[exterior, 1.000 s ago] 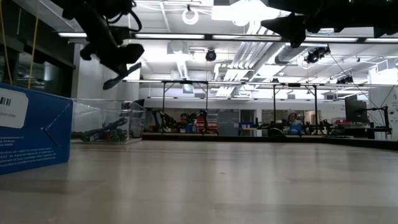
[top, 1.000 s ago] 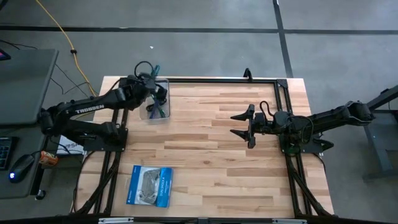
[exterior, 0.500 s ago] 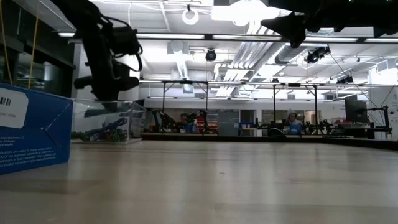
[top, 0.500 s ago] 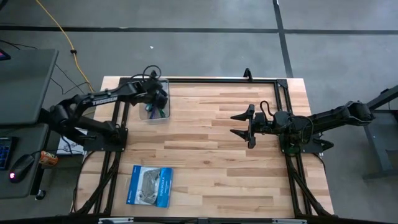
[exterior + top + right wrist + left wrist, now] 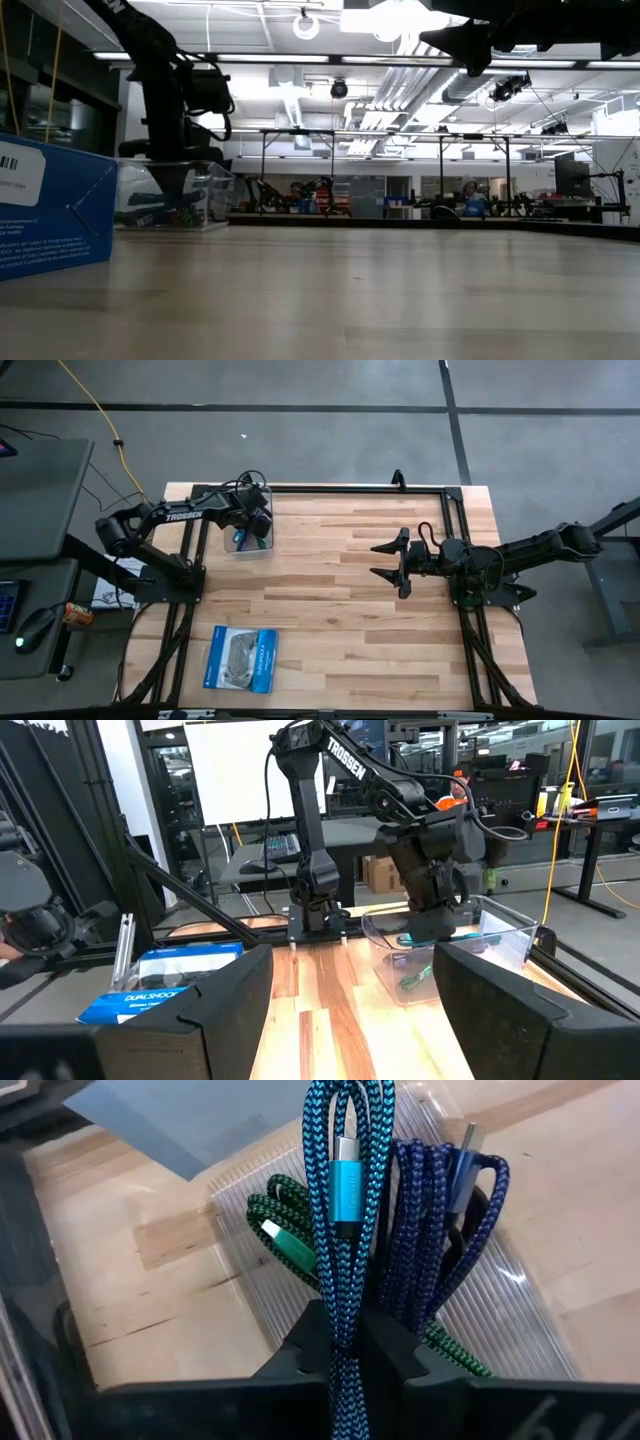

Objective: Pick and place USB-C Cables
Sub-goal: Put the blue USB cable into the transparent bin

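Observation:
A clear plastic container (image 5: pixel 240 552) stands at the table's far left. My left gripper (image 5: pixel 345 1355) reaches down into it, shut on the teal-blue USB-C cable (image 5: pixel 350 1180). The purple cable (image 5: pixel 430 1210) and the green cable (image 5: pixel 290 1240) lie on the container's ribbed floor (image 5: pixel 530 1310), beside and under the teal one. In the low view my left gripper (image 5: pixel 172 180) stands inside the container's walls (image 5: pixel 205 195). My right gripper (image 5: pixel 385 560) hangs open and level above the table's right middle, holding nothing. My left gripper pinches the teal-blue cable bundle (image 5: pixel 345 1335) between its two fingers, several strands together. The fingers come from above, slanting steeply down. The bundle runs lengthwise out past the fingertips, its looped end and teal plug (image 5: pixel 345 1190) over the other cables. Whether it rests on them does not show.
A blue-and-white flat packet (image 5: pixel 240 658) lies near the table's front left and fills the low view's left edge (image 5: pixel 50 205). A black frame (image 5: pixel 350 488) runs along the table's far side. Bare wood lies between the two arms.
My left gripper has gone down from above the container into it, tipping from a shallow slant to pointing steeply down. It stays shut on the teal-blue cable, which went down with it. My right arm has kept still.

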Robot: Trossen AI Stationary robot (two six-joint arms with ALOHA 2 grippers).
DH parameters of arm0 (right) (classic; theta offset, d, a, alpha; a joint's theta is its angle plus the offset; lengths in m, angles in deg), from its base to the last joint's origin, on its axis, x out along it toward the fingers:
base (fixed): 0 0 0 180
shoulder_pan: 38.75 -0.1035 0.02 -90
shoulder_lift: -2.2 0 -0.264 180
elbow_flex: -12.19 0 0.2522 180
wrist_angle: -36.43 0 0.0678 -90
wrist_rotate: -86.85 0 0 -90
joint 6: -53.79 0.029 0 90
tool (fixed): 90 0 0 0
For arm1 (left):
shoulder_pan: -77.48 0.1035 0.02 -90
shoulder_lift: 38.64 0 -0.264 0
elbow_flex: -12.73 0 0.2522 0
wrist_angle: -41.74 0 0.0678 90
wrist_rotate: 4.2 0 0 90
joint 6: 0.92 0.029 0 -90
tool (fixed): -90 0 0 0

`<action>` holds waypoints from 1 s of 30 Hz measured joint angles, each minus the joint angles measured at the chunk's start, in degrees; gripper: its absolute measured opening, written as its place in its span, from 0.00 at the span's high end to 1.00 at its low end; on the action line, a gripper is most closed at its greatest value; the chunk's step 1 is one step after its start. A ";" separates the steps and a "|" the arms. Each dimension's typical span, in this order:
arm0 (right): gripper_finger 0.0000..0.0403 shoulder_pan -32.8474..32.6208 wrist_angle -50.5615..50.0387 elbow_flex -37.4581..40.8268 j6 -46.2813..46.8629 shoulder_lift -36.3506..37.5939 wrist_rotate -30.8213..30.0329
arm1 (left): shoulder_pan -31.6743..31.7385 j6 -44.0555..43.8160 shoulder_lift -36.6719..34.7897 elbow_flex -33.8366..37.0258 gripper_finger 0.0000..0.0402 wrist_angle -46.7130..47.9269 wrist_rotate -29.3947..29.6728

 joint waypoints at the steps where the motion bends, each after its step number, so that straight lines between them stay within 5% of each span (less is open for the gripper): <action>1: 0.33 0.00 0.00 0.00 0.00 0.00 0.00 | 0.00 0.34 0.07 0.00 0.99 0.00 -0.01; 20: 0.33 0.00 0.01 0.00 0.02 0.00 0.02 | -0.02 1.04 0.07 0.00 0.89 -0.07 0.17; 30: 0.33 0.00 0.00 0.00 0.02 0.00 0.02 | -0.02 1.45 0.07 0.00 0.72 -0.24 0.21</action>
